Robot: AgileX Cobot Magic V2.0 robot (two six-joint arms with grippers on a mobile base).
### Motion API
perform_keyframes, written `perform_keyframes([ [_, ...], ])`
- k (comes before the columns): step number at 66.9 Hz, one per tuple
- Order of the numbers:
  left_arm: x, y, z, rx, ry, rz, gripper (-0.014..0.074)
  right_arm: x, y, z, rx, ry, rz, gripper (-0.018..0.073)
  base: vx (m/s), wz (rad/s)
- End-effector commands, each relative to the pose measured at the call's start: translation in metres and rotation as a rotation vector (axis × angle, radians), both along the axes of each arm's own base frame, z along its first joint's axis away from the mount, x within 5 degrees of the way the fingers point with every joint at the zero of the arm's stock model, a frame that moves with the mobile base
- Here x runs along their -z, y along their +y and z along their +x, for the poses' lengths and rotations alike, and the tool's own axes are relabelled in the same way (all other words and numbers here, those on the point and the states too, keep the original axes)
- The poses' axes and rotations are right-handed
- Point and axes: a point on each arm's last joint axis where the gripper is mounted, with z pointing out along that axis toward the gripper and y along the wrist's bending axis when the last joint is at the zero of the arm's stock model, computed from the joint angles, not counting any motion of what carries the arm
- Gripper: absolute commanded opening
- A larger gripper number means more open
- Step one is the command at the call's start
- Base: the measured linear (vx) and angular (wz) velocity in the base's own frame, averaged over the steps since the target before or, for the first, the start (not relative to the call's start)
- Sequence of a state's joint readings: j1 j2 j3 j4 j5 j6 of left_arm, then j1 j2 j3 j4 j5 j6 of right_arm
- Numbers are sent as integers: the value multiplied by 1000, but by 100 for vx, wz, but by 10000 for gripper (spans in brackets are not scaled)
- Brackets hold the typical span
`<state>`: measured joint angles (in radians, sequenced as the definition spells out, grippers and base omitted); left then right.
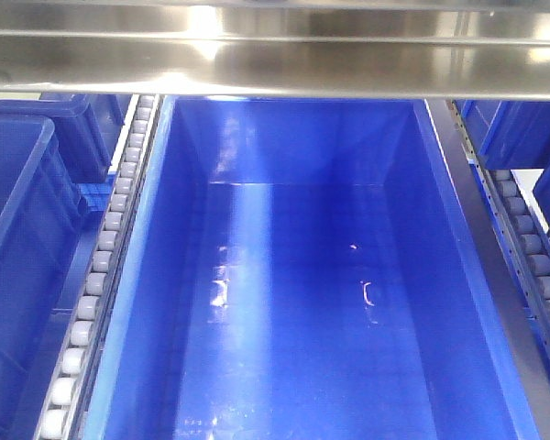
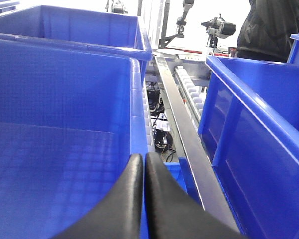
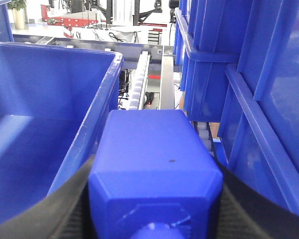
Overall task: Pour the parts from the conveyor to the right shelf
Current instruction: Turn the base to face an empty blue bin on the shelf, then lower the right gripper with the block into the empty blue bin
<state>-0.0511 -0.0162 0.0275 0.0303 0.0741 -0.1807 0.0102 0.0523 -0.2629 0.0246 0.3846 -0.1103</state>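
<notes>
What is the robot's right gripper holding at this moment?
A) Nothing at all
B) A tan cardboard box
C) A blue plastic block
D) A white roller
C: in the right wrist view, a blue plastic block sits between the two black fingers of the right gripper, beside a large blue bin.

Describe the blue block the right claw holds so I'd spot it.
Find the steel rack of big blue bins. Beside one bin's rim, the right gripper clamps a blue block. Unlike the open bins, it is small, solid, smooth-topped.
</notes>
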Motion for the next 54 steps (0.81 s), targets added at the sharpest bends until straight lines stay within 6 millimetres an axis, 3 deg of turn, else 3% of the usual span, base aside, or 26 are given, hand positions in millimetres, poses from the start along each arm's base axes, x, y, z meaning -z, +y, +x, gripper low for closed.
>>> perform_keyframes([
  [1,0,-1,0,8,-60,-16,-6,-16,0,0,2,-97,-7,-4,0,0],
  [38,0,-1,0,8,-60,-16,-6,-16,0,0,3,-102,-10,-4,0,0],
  [54,0,-1,0,8,-60,-16,-6,-18,2,-1,-17,-93,78,-1,0,0],
])
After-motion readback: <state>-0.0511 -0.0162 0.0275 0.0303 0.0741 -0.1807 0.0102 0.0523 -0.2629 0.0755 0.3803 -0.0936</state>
